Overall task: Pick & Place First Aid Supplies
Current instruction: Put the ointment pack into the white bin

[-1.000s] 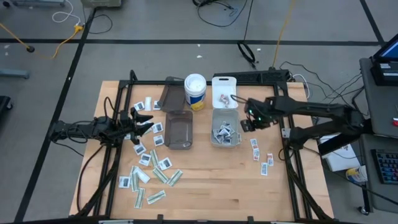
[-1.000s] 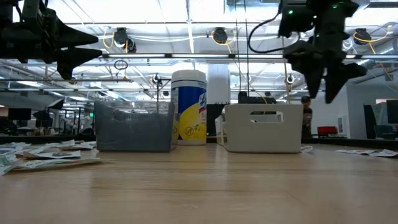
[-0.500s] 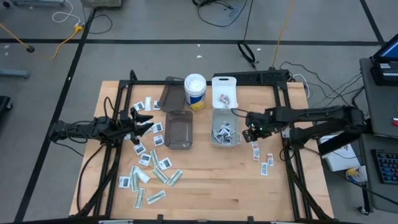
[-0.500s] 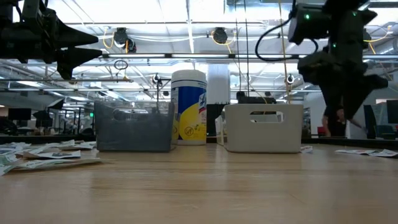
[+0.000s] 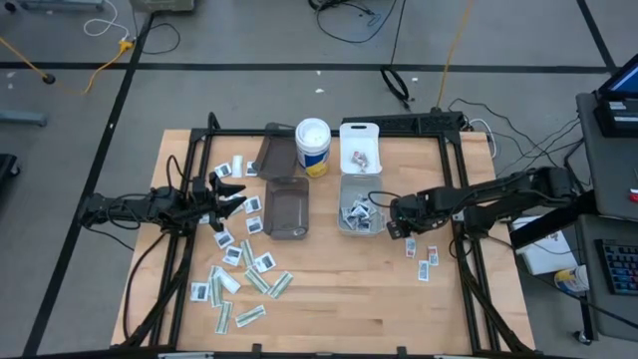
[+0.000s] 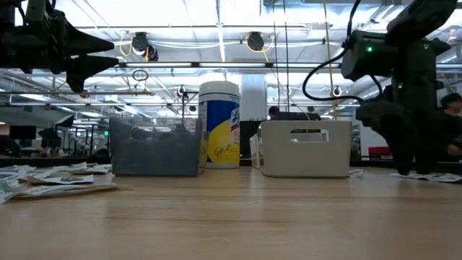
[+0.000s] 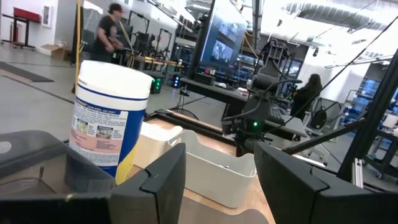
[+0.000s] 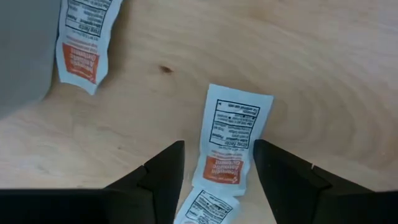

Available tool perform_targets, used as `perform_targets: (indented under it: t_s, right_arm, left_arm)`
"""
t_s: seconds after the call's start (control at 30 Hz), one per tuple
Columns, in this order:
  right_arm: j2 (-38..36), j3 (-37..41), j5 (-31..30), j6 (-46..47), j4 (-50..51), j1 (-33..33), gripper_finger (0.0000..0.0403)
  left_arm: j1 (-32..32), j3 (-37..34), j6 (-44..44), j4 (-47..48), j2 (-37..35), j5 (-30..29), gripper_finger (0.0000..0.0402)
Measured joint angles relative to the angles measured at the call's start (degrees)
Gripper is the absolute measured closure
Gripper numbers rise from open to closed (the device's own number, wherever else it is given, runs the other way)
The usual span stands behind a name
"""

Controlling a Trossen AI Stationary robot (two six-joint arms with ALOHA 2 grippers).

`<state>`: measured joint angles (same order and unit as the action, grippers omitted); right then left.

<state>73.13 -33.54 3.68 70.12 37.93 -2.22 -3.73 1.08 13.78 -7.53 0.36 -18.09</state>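
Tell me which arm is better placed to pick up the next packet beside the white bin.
The right. Its tool hangs open directly over an orange-and-white packet on the wood next to the white bin. The left tool is raised, open, on the other side of the table.

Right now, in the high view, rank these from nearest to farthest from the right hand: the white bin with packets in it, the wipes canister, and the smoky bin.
From the right hand, open and low over the table's right side:
1. White bin, just to its left.
2. Smoky bin, farther left, at table centre.
3. Wipes canister, up toward the back edge.
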Motion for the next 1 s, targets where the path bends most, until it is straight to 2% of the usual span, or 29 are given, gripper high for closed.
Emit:
perform_targets:
  t_s: [0.1,0.4,0.57,0.83,1.0]
  right_arm:
    - [0.1,0.1,-0.4,0.1,0.3,0.1,0.0247]
    - [0.1,0.2,-0.4,-0.2,0.3,0.1,0.039]
    - [-0.3,-1.7,1.0,-0.3,2.9,-0.4,0.0387]
    - [-2.5,-9.1,5.6,-2.1,12.8,-2.7,0.0399]
    - [-3.2,-14.4,5.7,-3.5,19.6,-4.0,0.0396]
  left_arm:
    - [0.0,0.0,0.0,0.0,0.0,0.0,0.0206]
    - [0.0,0.0,0.0,0.0,0.0,0.0,0.0206]
    - [0.0,0.0,0.0,0.0,0.0,0.0,0.0206]
    - [0.0,0.0,0.0,0.0,0.0,0.0,0.0206]
    - [0.0,0.0,0.0,0.0,0.0,0.0,0.0206]
